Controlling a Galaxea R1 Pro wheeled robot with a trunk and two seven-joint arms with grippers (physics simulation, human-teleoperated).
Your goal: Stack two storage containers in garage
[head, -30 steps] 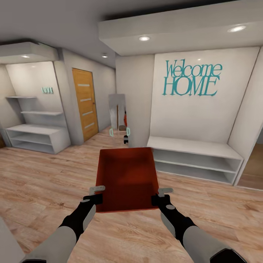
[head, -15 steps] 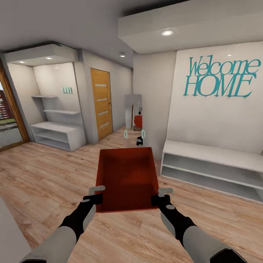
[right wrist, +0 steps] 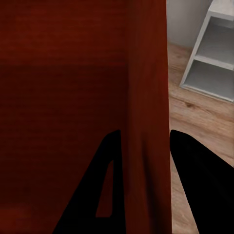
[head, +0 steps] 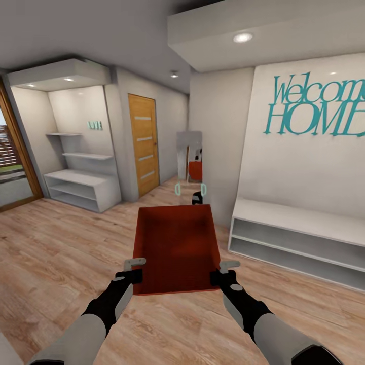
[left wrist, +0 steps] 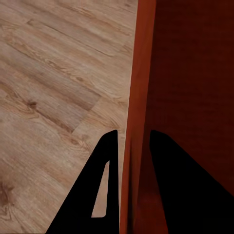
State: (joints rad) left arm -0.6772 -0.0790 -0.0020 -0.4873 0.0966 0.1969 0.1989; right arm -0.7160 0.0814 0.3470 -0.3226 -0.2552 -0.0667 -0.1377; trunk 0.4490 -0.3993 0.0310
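I hold one orange-red storage container [head: 175,243] level in front of me, open side up and empty. My left gripper [head: 133,268] is shut on its left wall near the near corner, and my right gripper [head: 223,271] is shut on its right wall. In the left wrist view the black fingers [left wrist: 105,161] straddle the thin red wall [left wrist: 139,73]. The right wrist view shows the same clamp [right wrist: 144,141] on the other wall [right wrist: 146,73]. Light wood-plank boards [head: 61,253] lie underneath; the garage is out of view.
A low white bench shelf [head: 304,233] runs along the right wall under teal "Welcome HOME" lettering. A white shelf unit [head: 81,187] stands in the left alcove beside a wooden door [head: 143,142]. A narrow passage with a mirror [head: 190,152] lies straight ahead. A wood-framed glass door [head: 12,167] is at far left.
The whole picture has shifted right, so the camera has turned left and advanced a little. The container and both grippers keep the same place in the view.
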